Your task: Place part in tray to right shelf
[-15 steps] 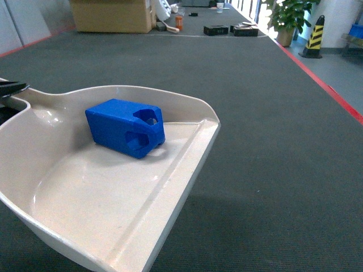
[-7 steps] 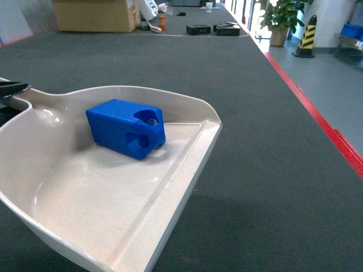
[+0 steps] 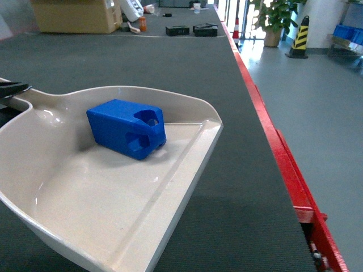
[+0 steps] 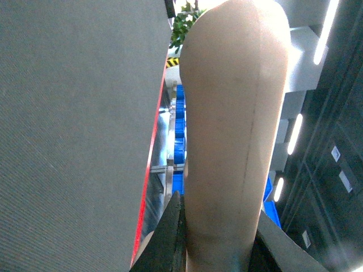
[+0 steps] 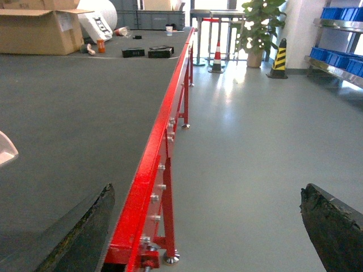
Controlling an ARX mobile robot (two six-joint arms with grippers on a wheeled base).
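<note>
One part (image 3: 126, 128), the small blue block, lies on its side in the far half of the tray (image 3: 85, 198), its bevelled end toward the tray's flat lip on the right. The left hand (image 4: 212, 243) is clenched on the tray's stub handle, so the carrying falls to that arm. The right hand (image 5: 215, 226) hangs released, holding nothing, beyond the counter's (image 3: 170, 62) red edge. The right shelf is plainly visible; it lies rightward.
</note>
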